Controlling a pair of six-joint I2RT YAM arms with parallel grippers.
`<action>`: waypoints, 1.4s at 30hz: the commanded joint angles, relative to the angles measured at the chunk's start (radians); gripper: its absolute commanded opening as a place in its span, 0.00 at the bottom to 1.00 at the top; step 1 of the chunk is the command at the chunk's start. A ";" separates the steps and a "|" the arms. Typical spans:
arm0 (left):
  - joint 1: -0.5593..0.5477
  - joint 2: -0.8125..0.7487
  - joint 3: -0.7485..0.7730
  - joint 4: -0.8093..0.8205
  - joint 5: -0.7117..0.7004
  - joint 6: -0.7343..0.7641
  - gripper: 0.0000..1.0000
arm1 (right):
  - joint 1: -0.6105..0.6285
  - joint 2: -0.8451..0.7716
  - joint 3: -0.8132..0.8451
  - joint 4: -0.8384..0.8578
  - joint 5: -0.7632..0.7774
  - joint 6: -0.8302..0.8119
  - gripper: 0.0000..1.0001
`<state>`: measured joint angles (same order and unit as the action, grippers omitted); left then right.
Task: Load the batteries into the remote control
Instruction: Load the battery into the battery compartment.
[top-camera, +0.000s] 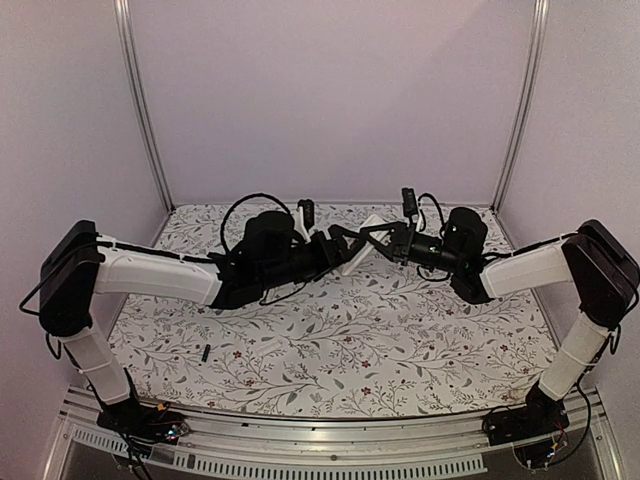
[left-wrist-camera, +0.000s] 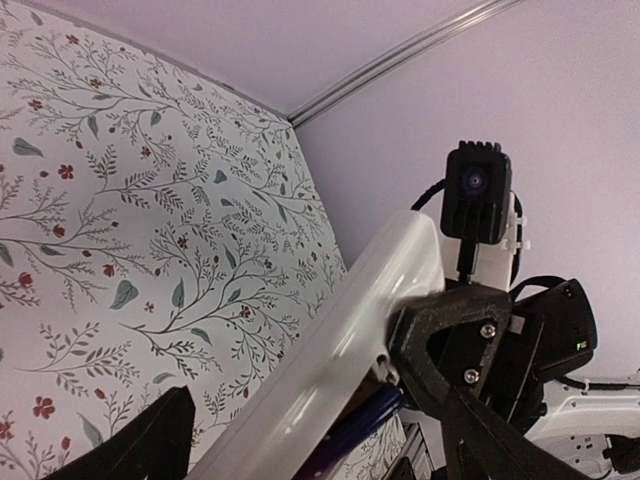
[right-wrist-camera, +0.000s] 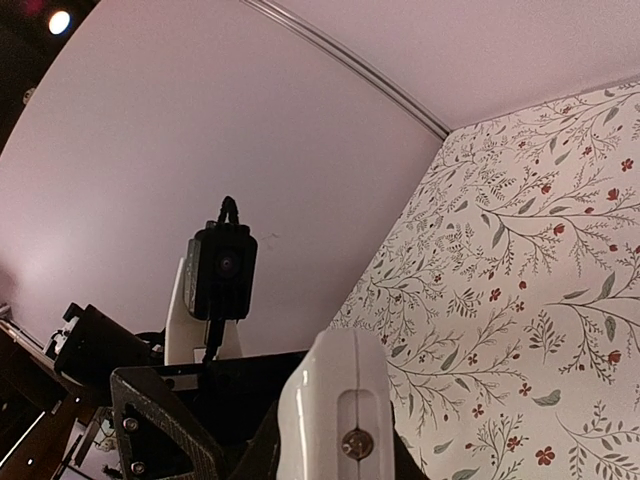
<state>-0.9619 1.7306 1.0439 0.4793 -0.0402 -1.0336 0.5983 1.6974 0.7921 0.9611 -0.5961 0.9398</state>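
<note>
The white remote control (top-camera: 362, 242) is held in the air between both arms at the back middle of the table. My left gripper (top-camera: 340, 252) is open around its lower end. In the left wrist view the remote (left-wrist-camera: 330, 350) runs diagonally up to the right, with a slim dark cylinder (left-wrist-camera: 385, 405), apparently a battery, lying along its underside. My right gripper (top-camera: 378, 238) is shut on the upper end. In the right wrist view the remote's end face (right-wrist-camera: 335, 410) shows a screw. A second battery (top-camera: 204, 353) lies on the table at the front left.
The floral tablecloth (top-camera: 380, 340) covers the table. White walls and metal corner posts (top-camera: 140, 110) close in the back and sides. Each wrist camera (left-wrist-camera: 477, 190) faces the other at close range. The left arm's camera shows in the right wrist view (right-wrist-camera: 222, 270).
</note>
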 joint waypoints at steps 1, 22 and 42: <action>-0.009 0.023 0.052 -0.006 0.014 -0.003 0.86 | 0.024 -0.033 0.004 -0.049 0.016 -0.042 0.01; 0.002 0.050 0.051 0.019 0.053 -0.031 0.65 | 0.031 -0.046 0.004 0.024 -0.005 -0.021 0.02; 0.009 -0.002 0.024 0.000 0.099 0.080 0.76 | -0.009 0.004 -0.010 0.214 -0.025 0.164 0.02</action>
<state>-0.9546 1.7561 1.0725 0.5381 0.0166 -1.0111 0.5941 1.6928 0.7860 1.1038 -0.6262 1.0866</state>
